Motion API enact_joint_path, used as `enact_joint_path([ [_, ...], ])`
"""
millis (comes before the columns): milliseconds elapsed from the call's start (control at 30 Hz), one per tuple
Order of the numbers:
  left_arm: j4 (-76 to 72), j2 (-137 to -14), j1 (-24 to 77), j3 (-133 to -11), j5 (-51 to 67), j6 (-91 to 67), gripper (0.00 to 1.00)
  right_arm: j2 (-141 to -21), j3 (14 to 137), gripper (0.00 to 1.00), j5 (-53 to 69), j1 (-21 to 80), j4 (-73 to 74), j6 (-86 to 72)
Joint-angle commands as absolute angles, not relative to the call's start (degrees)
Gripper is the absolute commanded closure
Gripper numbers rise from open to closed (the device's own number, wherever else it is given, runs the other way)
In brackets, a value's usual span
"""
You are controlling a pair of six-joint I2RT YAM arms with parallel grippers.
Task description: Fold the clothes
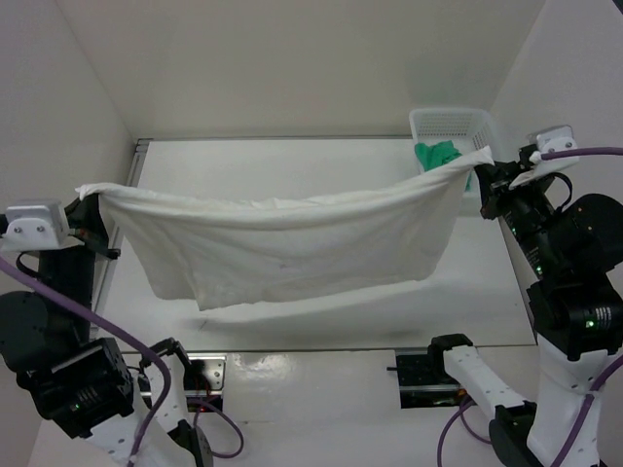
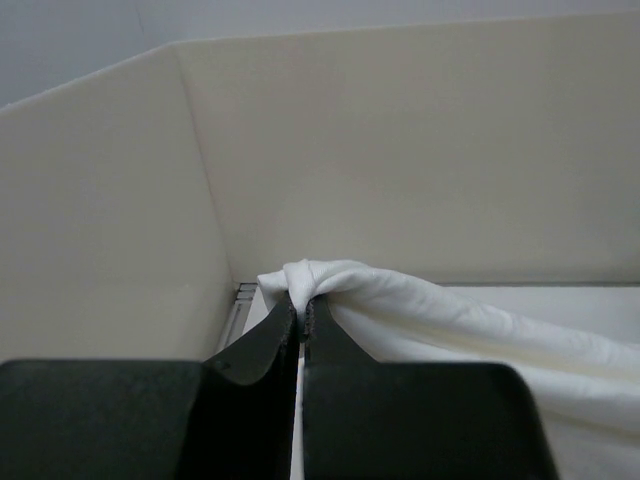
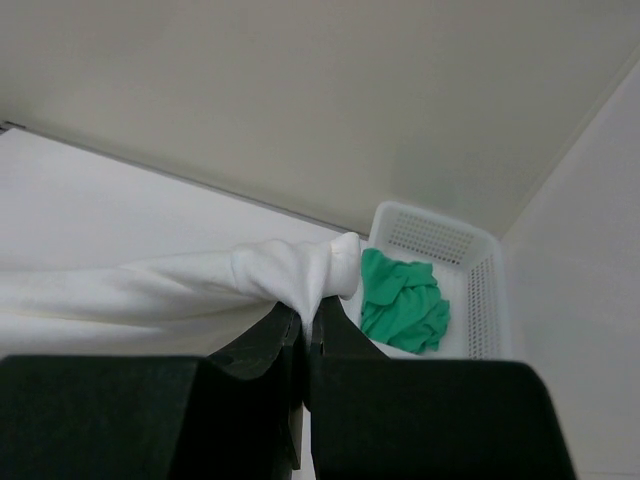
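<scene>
So we've got the one white garment (image 1: 292,243) strung up in the air between both arms, with its long axis running left to right over the bench (image 1: 292,161). The left end effector (image 1: 90,197) is pinched tight on its left corner and the right end effector (image 1: 480,175) on its right corner, so neither arm is nearer. The middle sags down and looks to hang clear of the bench. Count: one garment, one green cloth (image 1: 436,156), and one mesh basket (image 1: 453,119) at far right, holding that cloth.
</scene>
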State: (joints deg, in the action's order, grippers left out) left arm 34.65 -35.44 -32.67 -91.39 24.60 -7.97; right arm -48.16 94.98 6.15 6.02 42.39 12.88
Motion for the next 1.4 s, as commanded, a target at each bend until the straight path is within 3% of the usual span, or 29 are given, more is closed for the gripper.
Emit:
enact_joint_path([
  [0, 29.97, -31.65, -31.46, -90.44, 16.96, -11.16, 1.0, -47.29, 94.31, 1.0, 8.7, 6.33, 38.67, 12.13],
  [233, 29.36, -23.13, -28.92, -84.03, 9.94, -11.78, 1.0, -44.74, 91.85, 1.0, 14.32, 5.72, 39.73, 12.13],
  [733, 33.22, -13.1, -24.87, -79.54, 3.43, -12.83, 1.0, -37.44, 88.42, 1.0, 14.33, 3.34, 40.34, 11.07],
  [1033, 32.7, -13.62, -24.87, -71.83, 6.84, -12.22, 1.0, -38.06, 83.34, 1.0, 13.71, 3.34, 39.29, 10.02],
  [1367, 30.85, -26.35, -24.35, -58.46, 11.6, -2.21, 1.0, -43.85, 70.15, 1.0, 10.46, 3.34, 34.9, 11.69],
])
